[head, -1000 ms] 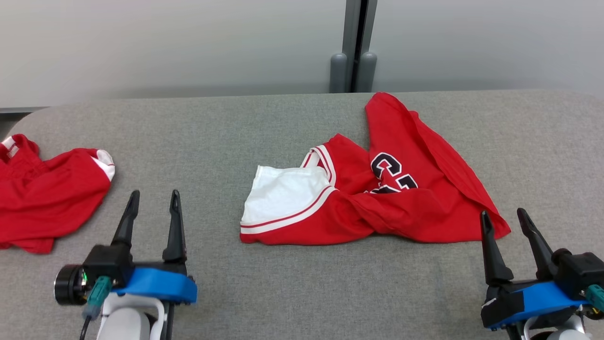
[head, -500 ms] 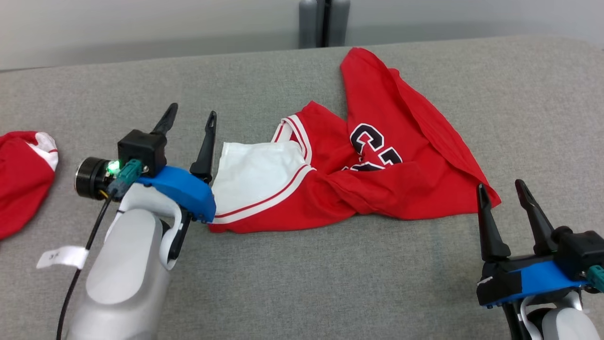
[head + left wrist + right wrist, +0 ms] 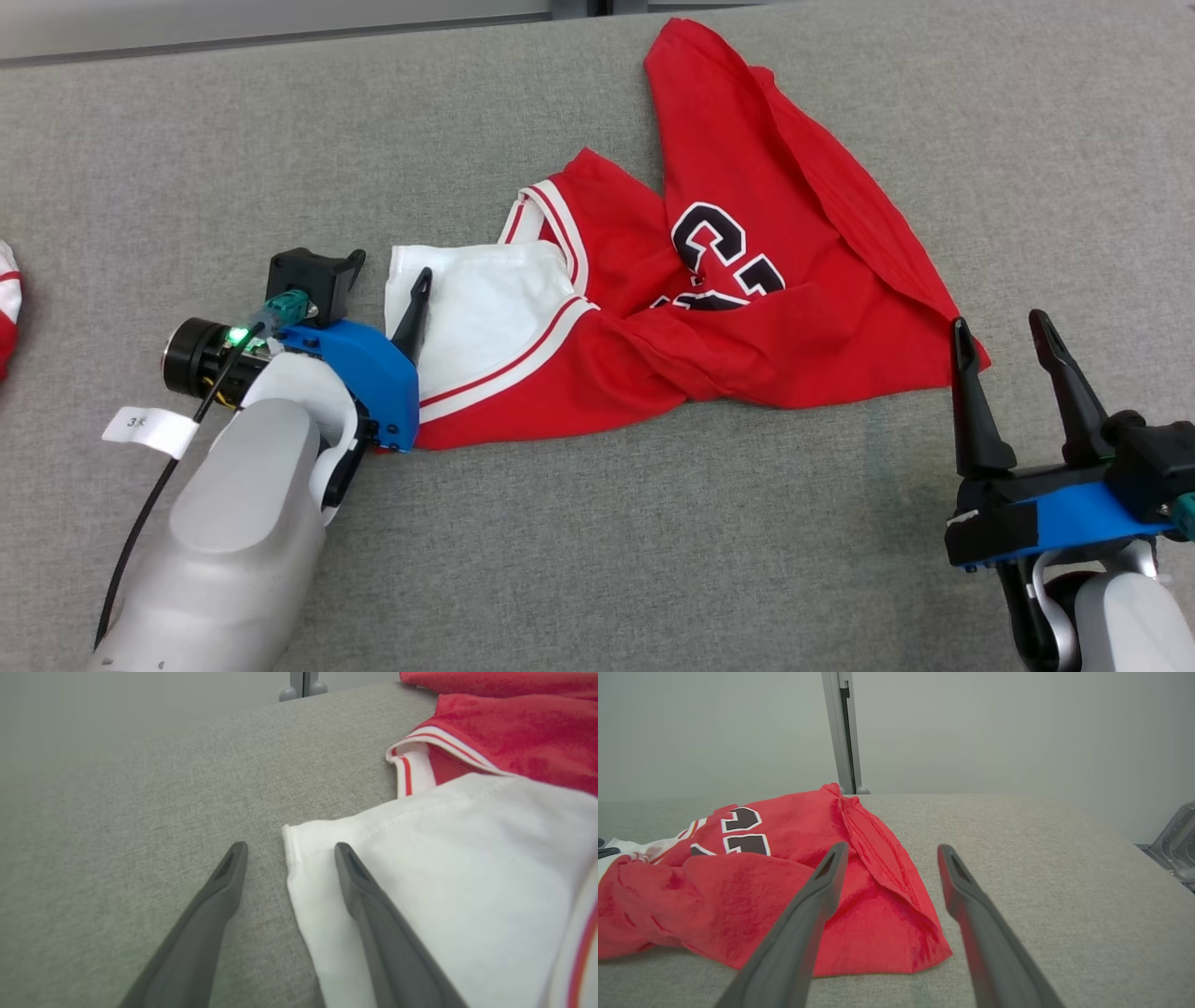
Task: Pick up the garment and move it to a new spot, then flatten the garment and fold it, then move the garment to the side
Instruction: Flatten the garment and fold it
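Left wrist view: the left gripper (image 3: 289,845), fingers wide apart, straddles the white hem corner of the garment (image 3: 444,882). One finger is over cloth, the other over the bare grey table (image 3: 117,812). A second ago this arm sat back by the robot. It has reached in, so I'd say the pickup is starting. The head view hides the far finger behind the wrist. The right gripper (image 3: 999,319), also spread and empty, waits near the crumpled garment's red corner, mid-table.
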{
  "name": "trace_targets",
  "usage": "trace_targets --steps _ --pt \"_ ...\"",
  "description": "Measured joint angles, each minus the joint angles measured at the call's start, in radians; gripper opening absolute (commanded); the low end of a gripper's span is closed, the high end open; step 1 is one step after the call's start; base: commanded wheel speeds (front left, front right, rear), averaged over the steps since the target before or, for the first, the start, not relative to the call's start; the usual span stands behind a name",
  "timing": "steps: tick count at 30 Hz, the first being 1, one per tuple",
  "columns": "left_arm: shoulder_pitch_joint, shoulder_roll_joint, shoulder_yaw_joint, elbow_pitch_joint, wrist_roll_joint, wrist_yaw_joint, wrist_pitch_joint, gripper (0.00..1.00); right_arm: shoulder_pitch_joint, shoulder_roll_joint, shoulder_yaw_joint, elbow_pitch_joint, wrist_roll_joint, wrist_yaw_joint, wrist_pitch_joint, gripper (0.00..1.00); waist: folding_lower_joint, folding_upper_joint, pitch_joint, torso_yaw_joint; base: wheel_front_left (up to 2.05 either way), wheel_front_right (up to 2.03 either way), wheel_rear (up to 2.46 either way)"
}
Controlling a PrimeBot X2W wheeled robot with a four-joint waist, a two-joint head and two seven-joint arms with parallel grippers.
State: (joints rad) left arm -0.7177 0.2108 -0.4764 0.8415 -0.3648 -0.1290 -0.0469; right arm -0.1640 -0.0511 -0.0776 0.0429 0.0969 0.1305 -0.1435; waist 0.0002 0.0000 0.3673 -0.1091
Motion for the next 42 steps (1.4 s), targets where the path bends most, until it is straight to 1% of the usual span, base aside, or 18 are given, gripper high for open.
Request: trace_targets --steps 9,10,11,12,18,24,27,31,34,38,42 --pt "-0.065 0.007 -0.131 0.086 -0.098 0.000 0.001 1.00 -0.013 0.000 -0.001 0.009 -0.001 0.000 -0.004 1.00 -0.0001 0.0000 0.013 -0.018 0.00 0.00 0.00" --pt "-0.070 0.008 -0.148 0.095 -0.109 0.000 0.005 0.60 -0.013 0.000 -0.001 0.009 -0.001 0.000 -0.006 1.00 -0.0001 0.0000 0.012 -0.020 0.00 0.00 0.00" --pt "-0.077 0.009 -0.163 0.101 -0.115 0.000 0.011 0.07 -0.013 0.000 -0.001 0.009 0.000 0.000 -0.007 1.00 -0.0001 0.0000 0.012 -0.022 0.00 0.00 0.00" --pt "-0.084 0.011 -0.179 0.107 -0.122 0.000 0.011 0.00 -0.014 0.000 0.000 0.009 0.000 0.000 -0.007 1.00 -0.0001 0.0000 0.011 -0.023 0.00 0.00 0.00" --pt "-0.108 0.024 -0.224 0.144 -0.160 -0.001 -0.033 0.00 -0.016 0.000 -0.012 0.016 0.001 0.000 -0.011 1.00 -0.0001 0.0000 -0.009 -0.024 0.00 0.00 0.00" --pt "-0.186 0.044 -0.215 0.153 -0.189 -0.001 -0.142 0.00 -0.006 0.000 -0.023 0.031 0.001 0.000 -0.013 1.00 -0.0001 0.0000 -0.057 -0.013 0.00 0.00 0.00" --pt "-0.219 0.056 -0.211 0.145 -0.187 -0.001 -0.169 0.00 0.010 0.001 -0.032 0.039 0.001 0.000 -0.012 1.00 -0.0002 0.0000 -0.085 -0.008 0.00 0.00 0.00" --pt "-0.241 0.070 -0.216 0.123 -0.180 -0.001 -0.184 0.00 0.023 0.001 -0.041 0.047 0.001 0.000 -0.012 1.00 -0.0003 0.0000 -0.114 -0.004 0.00 0.00 0.00" --pt "-0.240 0.077 -0.238 0.082 -0.172 -0.001 -0.194 0.00 0.046 0.001 -0.049 0.063 0.001 0.000 -0.012 1.00 -0.0003 0.0000 -0.152 0.002 0.00 0.00 0.00" --pt "-0.201 0.080 -0.252 0.036 -0.171 0.000 -0.197 0.00 0.065 0.001 -0.054 0.072 0.007 0.000 -0.012 1.00 -0.0003 0.0000 -0.182 0.011 0.00 0.00 0.00" --pt "-0.153 0.090 -0.261 -0.023 -0.171 0.016 -0.197 0.00 0.074 0.001 -0.054 0.078 0.010 0.000 -0.011 1.00 -0.0003 0.0000 -0.200 0.022 0.00 0.00 0.00"
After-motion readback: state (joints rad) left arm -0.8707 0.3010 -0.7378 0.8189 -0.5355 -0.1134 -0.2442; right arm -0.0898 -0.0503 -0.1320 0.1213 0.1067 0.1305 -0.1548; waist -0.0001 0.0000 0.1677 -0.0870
